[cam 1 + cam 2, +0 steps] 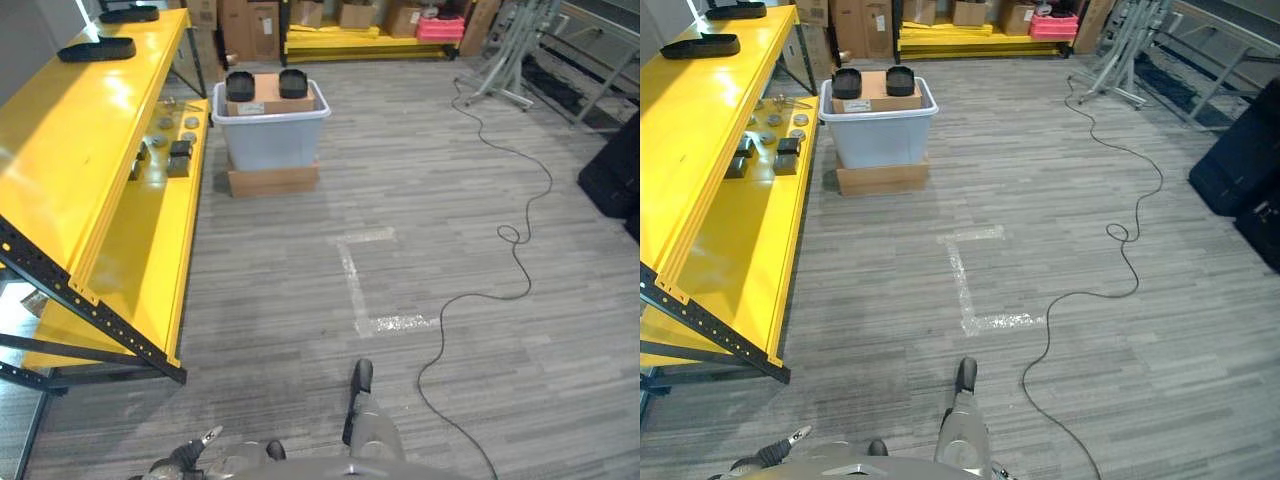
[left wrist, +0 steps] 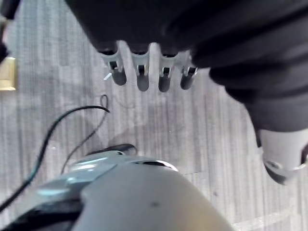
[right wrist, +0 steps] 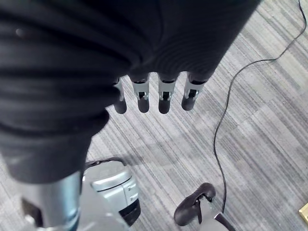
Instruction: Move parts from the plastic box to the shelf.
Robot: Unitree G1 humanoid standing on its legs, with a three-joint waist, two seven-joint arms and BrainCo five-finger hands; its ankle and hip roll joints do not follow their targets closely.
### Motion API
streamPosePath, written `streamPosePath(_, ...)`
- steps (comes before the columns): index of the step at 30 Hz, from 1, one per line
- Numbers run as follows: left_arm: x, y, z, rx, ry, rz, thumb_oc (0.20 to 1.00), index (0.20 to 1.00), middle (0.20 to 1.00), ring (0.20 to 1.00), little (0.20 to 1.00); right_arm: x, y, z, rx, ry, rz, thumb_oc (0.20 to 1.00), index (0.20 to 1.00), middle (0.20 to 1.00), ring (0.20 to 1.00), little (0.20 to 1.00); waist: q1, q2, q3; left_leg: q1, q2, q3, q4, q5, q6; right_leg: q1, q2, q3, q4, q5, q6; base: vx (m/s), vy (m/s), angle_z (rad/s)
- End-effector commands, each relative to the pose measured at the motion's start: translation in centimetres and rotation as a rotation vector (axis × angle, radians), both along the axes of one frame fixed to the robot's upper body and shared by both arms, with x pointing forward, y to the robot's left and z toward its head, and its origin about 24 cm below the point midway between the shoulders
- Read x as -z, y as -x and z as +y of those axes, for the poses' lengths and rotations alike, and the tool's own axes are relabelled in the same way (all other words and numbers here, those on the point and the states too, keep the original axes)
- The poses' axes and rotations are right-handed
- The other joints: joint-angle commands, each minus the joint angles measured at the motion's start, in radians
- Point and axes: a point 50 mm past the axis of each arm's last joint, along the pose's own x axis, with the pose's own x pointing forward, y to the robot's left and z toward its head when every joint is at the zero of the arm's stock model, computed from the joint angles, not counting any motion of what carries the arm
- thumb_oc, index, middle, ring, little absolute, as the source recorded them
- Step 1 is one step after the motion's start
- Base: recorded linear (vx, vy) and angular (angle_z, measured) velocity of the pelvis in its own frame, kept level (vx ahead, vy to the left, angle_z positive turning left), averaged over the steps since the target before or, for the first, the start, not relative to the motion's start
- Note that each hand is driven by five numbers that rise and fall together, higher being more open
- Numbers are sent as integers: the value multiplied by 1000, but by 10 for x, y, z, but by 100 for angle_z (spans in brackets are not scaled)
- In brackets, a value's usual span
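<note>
Here, the plastic box (image 1: 270, 135), carrying 2 black parts (image 1: 240, 86) on a cardboard insert, sits on a cardboard box beside the yellow shelf (image 1: 90, 150). The left hand (image 2: 144, 72) and right hand (image 3: 154, 96) hang loosely open over the carpet, both empty.

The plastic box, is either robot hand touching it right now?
Apart. The left eye view shows the plastic box far across the floor, while the wrist views show the left robot hand and right robot hand hanging empty.
</note>
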Motion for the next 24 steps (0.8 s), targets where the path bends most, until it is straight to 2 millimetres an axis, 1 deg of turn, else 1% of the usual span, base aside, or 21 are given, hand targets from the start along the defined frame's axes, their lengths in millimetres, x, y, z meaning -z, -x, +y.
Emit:
streamPosePath(1,-8,-19,11,-135,23,-117,1000,1000,1000,1000,1000,-1,2,-9,-27,63,45,1000,1000,1000,1000,1000,-16,-21,-48,46,46,85,9,-38,-29,26,34,-6,-61,64,-17,493,-382,24)
streamPosePath(3,-7,-20,9,-181,37,-133,1000,1000,1000,1000,1000,-1,8,-12,-54,88,80,1000,1000,1000,1000,1000,-13,-23,-67,52,86,95,47,-12,-54,56,66,-19,-54,35,-47,348,-293,41)
streamPosePath(4,-7,-21,8,-204,36,-144,1000,1000,1000,1000,1000,-1,11,-15,-63,109,104,1000,1000,1000,1000,1000,-9,-23,-81,43,119,100,102,31,-80,79,93,-29,-60,16,-74,353,-318,46)
streamPosePath(6,-8,-22,8,-233,39,-163,1000,1000,1000,1000,1000,-3,14,-21,-58,134,121,1000,1000,1000,1000,1000,-5,-27,-90,7,162,104,214,91,-110,100,129,-32,-76,-9,-110,364,-368,23)
streamPosePath(7,-8,-24,8,-270,39,-174,1000,1000,1000,1000,1000,-5,14,-31,-45,152,129,1000,1000,1000,1000,1000,4,-22,-90,-77,225,89,432,154,-158,142,182,-31,-102,-45,-147,338,-368,-2)
streamPosePath(8,-8,-25,8,-276,38,-175,1000,1000,1000,1000,1000,-6,13,-33,-45,154,129,1000,1000,1000,1000,1000,5,-20,-89,-103,237,81,480,162,-166,146,192,-33,-106,-49,-157,337,-395,3)
streamPosePath(9,-9,-28,9,-294,36,-176,1000,1000,1000,1000,1000,-7,13,-36,-47,155,132,1000,1000,1000,1000,1000,13,-29,-79,-192,256,61,608,182,-170,165,205,-32,-112,-60,-178,215,-270,-24)
streamPosePath(10,-10,-33,11,-313,38,-185,1000,1000,1000,1000,1000,-7,13,-38,-51,160,133,1000,1000,1000,1000,1000,20,-33,-58,-294,258,41,682,178,-158,191,219,-30,-119,-73,-190,349,-229,-12)
streamPosePath(11,-11,-36,13,-344,33,-193,1000,1000,1000,1000,1000,-7,12,-37,-77,156,136,1000,1000,1000,1000,1000,32,-34,-35,-336,228,65,613,159,-136,229,226,-17,-122,-92,-185,395,-60,-17)
streamPosePath(12,-12,-36,15,-368,28,-193,1000,1000,1000,1000,1000,-7,10,-36,-101,160,137,1000,1000,1000,1000,1000,36,-31,-28,-353,209,89,483,158,-127,241,227,-8,-115,-100,-179,356,63,7)
streamPosePath(13,-12,-36,16,-376,26,-192,1000,1000,1000,1000,1000,-7,9,-35,-109,163,136,1000,1000,1000,1000,1000,39,-34,-25,-349,194,103,430,156,-120,246,221,-1,-111,-103,-174,312,134,-12)
streamPosePath(14,-12,-34,17,-393,19,-187,1000,1000,1000,1000,1000,-7,8,-35,-128,162,136,1000,1000,1000,1000,1000,44,-33,-24,-344,171,117,299,165,-115,251,216,6,-103,-106,-163,308,164,-44)
streamPosePath(15,-11,-32,18,-404,14,-179,1000,1000,1000,1000,1000,-7,7,-35,-139,165,136,1000,1000,1000,1000,1000,48,-27,-25,-343,161,119,194,183,-117,255,215,10,-97,-109,-156,568,298,-48)
streamPosePath(16,-10,-25,21,-435,9,-163,1000,1000,1000,1000,1000,-8,6,-38,-163,173,129,1000,1000,1000,1000,1000,56,-7,-25,-347,169,117,-40,286,-139,275,219,32,-71,-132,-147,501,255,-48)
streamPosePath(17,-10,-24,21,-441,8,-161,1000,1000,1000,1000,1000,-8,6,-38,-167,174,128,1000,1000,1000,1000,1000,58,-3,-25,-353,176,119,-66,307,-143,277,222,34,-67,-133,-148,649,299,-22)
streamPosePath(18,-10,-20,24,-465,6,-153,1000,1000,1000,1000,1000,-9,6,-41,-195,180,119,1000,1000,1000,1000,1000,63,9,-22,-384,199,131,-165,359,-157,293,221,39,-40,-150,-148,392,158,-26)
streamPosePath(20,-9,-17,26,-485,4,-149,1000,1000,1000,1000,1000,-10,7,-44,-216,186,110,1000,1000,1000,1000,1000,66,9,-15,-405,208,137,-196,369,-159,310,211,36,-12,-174,-147,472,181,-52)
streamPosePath(21,-9,-14,28,-502,3,-145,1000,1000,1000,1000,1000,-11,8,-47,-235,193,103,1000,1000,1000,1000,1000,72,10,-8,-453,230,133,-171,378,-162,325,204,34,11,-196,-152,675,272,-68)
streamPosePath(22,-9,-12,30,-531,-10,-142,1000,1000,1000,1000,1000,-12,3,-49,-267,204,90,1000,1000,1000,1000,1000,81,19,-12,-449,241,144,-150,366,-155,337,201,27,69,-253,-155,621,245,-53)
streamPosePath(23,-9,-10,31,-534,-17,-137,1000,1000,1000,1000,1000,-13,0,-50,-270,207,87,1000,1000,1000,1000,1000,86,20,-16,-446,242,146,-130,364,-150,341,198,29,86,-270,-155,637,234,-37)
streamPosePath(24,-9,-8,33,-530,-32,-130,1000,1000,1000,1000,1000,-13,-3,-49,-280,204,81,1000,1000,1000,1000,1000,97,20,-20,-447,242,152,-86,353,-141,355,192,26,115,-305,-157,497,142,-51)
